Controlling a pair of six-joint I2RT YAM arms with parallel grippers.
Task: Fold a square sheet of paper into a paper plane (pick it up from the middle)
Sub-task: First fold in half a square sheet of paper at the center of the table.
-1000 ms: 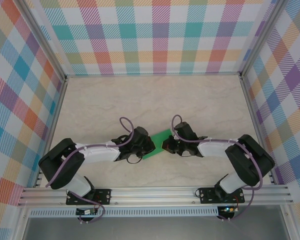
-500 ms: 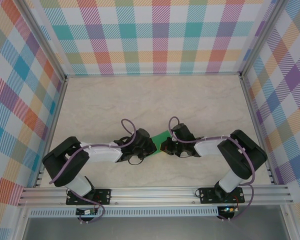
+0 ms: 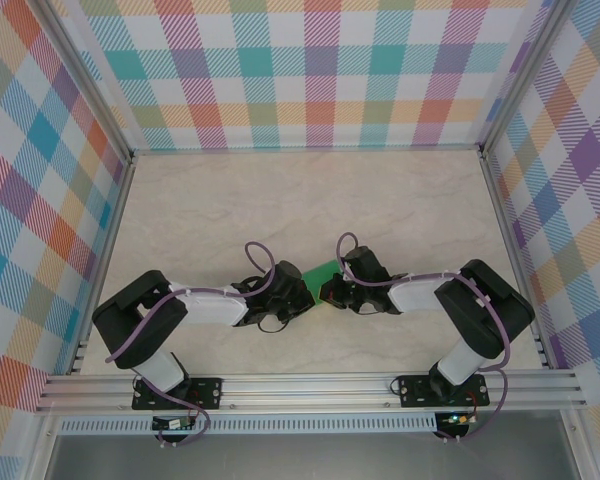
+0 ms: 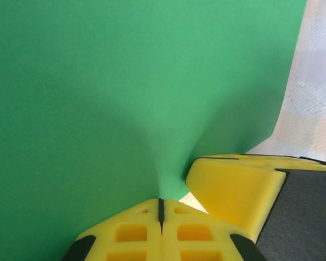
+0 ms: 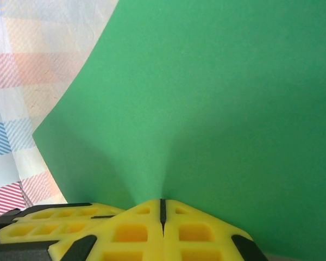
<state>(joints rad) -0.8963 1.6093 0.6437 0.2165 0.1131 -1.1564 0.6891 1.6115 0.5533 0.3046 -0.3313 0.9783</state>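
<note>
The square sheet of paper [image 3: 321, 271] is bright green and sits bowed up between my two grippers, near the middle front of the table. My left gripper [image 3: 305, 291] is shut on one edge of it. In the left wrist view the yellow fingertips [image 4: 161, 209] meet with the sheet [image 4: 98, 98] rising from the pinch. My right gripper [image 3: 327, 290] is shut on the same edge, and its fingertips [image 5: 162, 209] close on the sheet [image 5: 233, 98]. The two grippers almost touch. The paper plane is out of view.
The pale marble table [image 3: 280, 200] stretches away behind the grippers. Plaid walls [image 3: 310, 70] enclose it at the back and sides. An aluminium rail [image 3: 310, 385] runs along the near edge by the arm bases.
Both grippers have drawn closer together, the left moving right and the right moving left. They cover more of the green sheet between them, so less of it shows from above.
</note>
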